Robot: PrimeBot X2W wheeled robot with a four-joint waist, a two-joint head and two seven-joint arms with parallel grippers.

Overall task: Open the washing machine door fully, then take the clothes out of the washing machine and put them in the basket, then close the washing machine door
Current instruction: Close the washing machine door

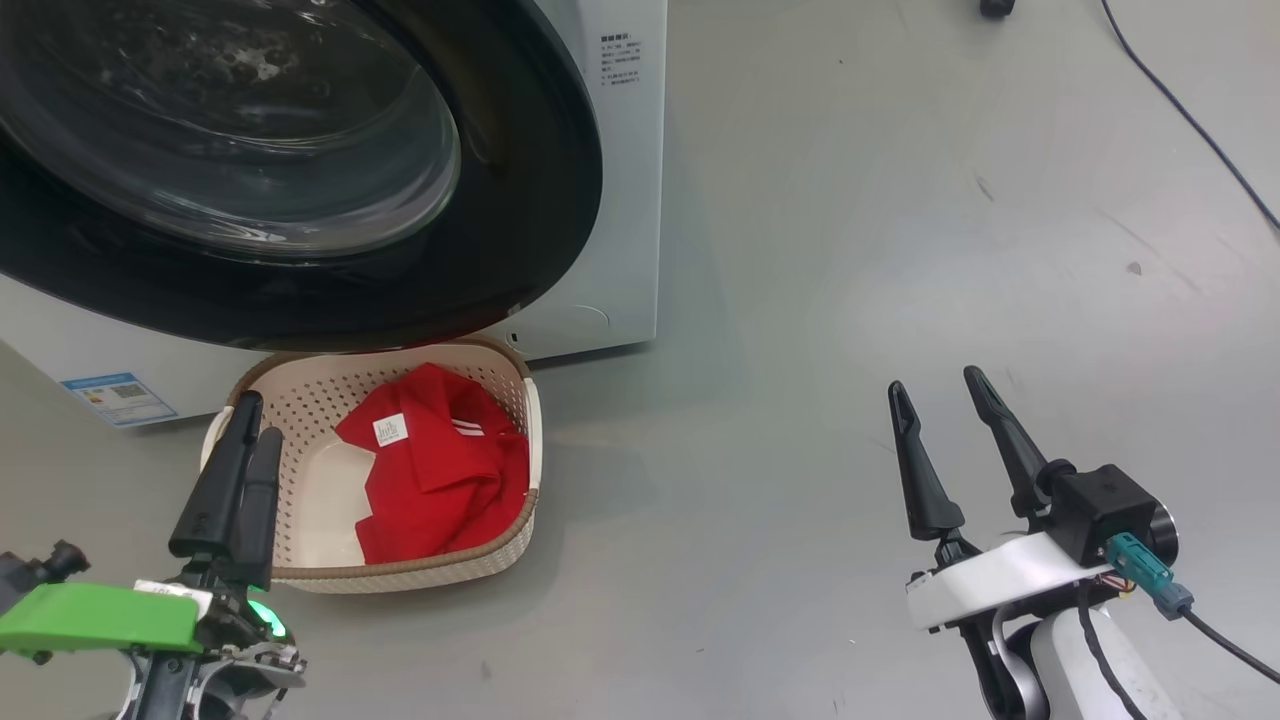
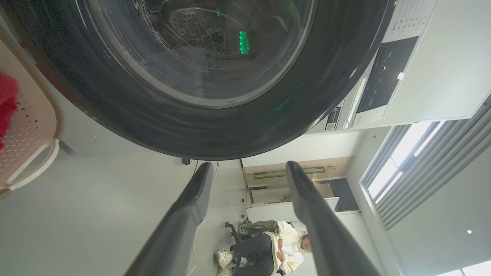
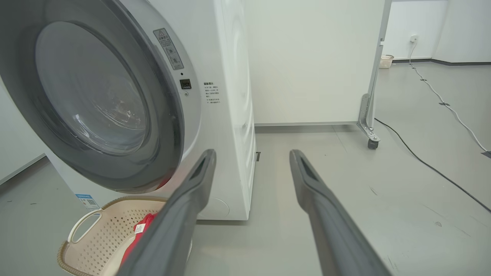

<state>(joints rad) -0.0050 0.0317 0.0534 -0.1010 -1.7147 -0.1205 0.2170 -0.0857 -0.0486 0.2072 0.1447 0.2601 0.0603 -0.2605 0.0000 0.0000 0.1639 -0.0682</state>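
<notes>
The left end effector (image 1: 258,420) is being held lowest in the head view, near the left rim of the basket (image 1: 400,577). Its fingers (image 2: 184,218) are being kept apart with nothing between them, as the left wrist view is showing. The right end effector (image 1: 936,382) is likewise being held released and empty above the floor (image 1: 850,250), well apart from the washing machine (image 1: 632,200) on its right side.

The clothes (image 1: 440,470) are lying in the basket as a red bundle, with a small white tag (image 1: 390,430) uppermost. The basket is standing on the floor at the machine front, partly under the lower rim of the door (image 1: 545,200).

Removal is being judged complete, since the perforated drum (image 2: 191,30) is being seen bare through the door. Closing the door is being judged the step in hand. Whether the door is already latched cannot be told. In the right wrist view it is lying close to the machine front, with a small latch slot (image 3: 185,83) exposed beside its edge.

The door is lying ahead of and above the left end effector, its rim hanging just beyond those fingertips, so the left arm is the nearer. As the door is round, no long axis is being offered. Any push would have to be directed against its face, toward the drum.
</notes>
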